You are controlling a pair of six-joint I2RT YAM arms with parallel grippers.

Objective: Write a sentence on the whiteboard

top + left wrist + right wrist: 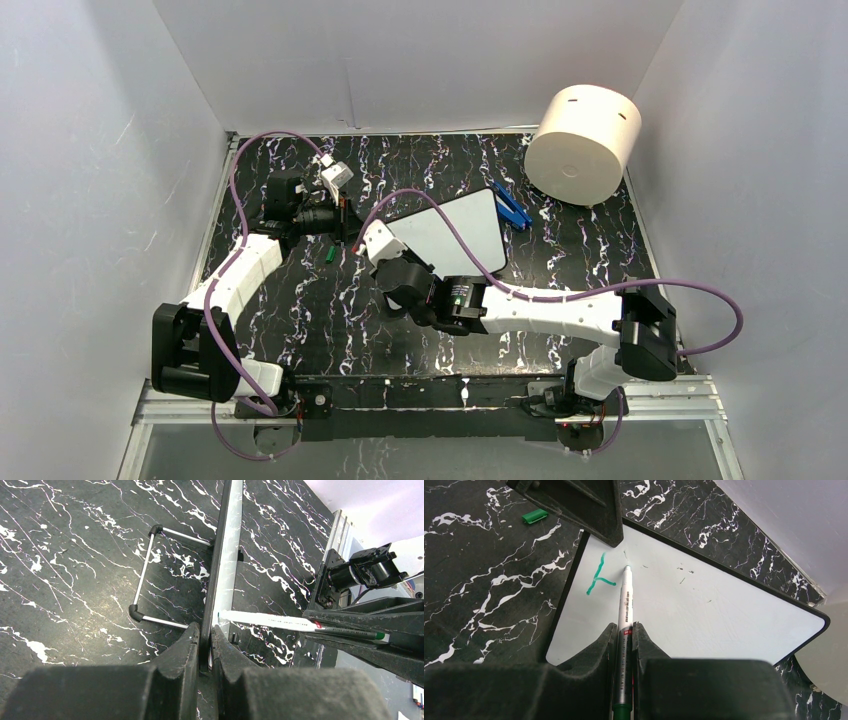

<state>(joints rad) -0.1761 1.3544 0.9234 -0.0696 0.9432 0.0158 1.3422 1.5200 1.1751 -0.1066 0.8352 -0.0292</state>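
Left gripper [205,636] pinches whiteboard [704,615] edge

Left arm [235,280]: runs forward from its base, then bends right toward the whiteboard's [460,230] left edge.
Left gripper [205,632]: jaws pinched tight on that edge, one finger on each face of the board.
Right arm [550,312]: stretched leftward along the whiteboard's near side, wrist turned in toward the board.
Right gripper [625,627]: jaws clamped on a marker [626,592]. The barrel runs out between the fingers, with its tip on the whiteboard's face near the left gripper.
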